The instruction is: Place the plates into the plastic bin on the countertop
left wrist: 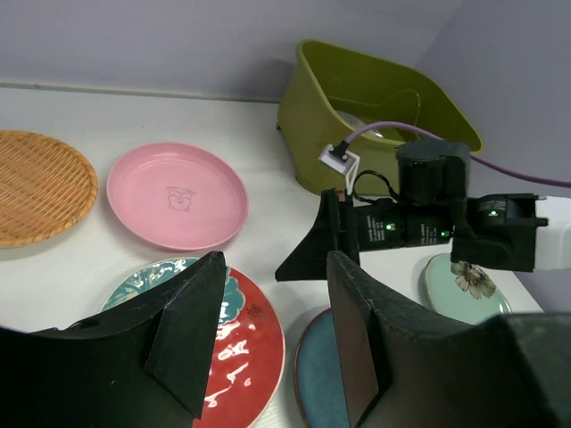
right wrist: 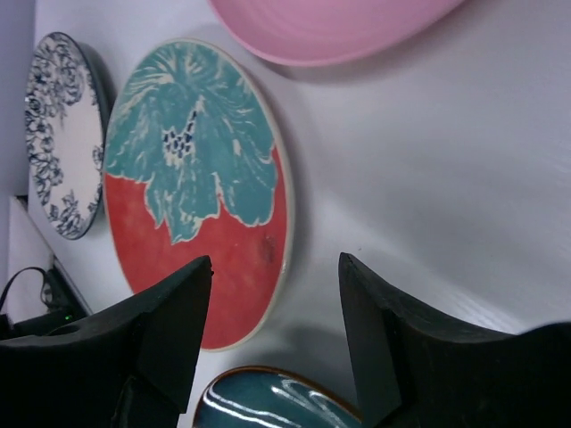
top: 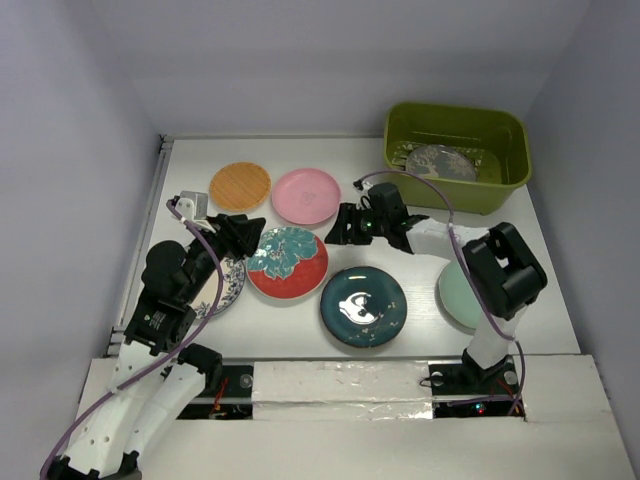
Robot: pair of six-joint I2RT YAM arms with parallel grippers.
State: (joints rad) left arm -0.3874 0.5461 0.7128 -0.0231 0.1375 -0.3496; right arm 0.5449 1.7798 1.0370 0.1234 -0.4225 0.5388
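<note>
Six plates lie on the white countertop [top: 345,160]: wood-tan [top: 240,185], pink [top: 306,195], red-teal floral [top: 288,262], dark teal [top: 364,306], mint green [top: 462,295], and a white blue-patterned one [top: 228,288] partly under my left arm. The grey plate [top: 440,163] lies inside the olive-green bin [top: 458,112] at the back right. My left gripper [top: 245,232] [left wrist: 275,267] is open and empty above the floral plate's [left wrist: 245,343] left edge. My right gripper [top: 338,228] [right wrist: 275,263] is open and empty, just right of the floral plate [right wrist: 196,178], above bare countertop.
A metal rail [top: 160,175] runs along the countertop's left edge. My grey-white left wrist camera shows next to the wood-tan plate. Grey walls close in the back and sides. Silver tape [top: 340,385] covers the front edge between the arm bases.
</note>
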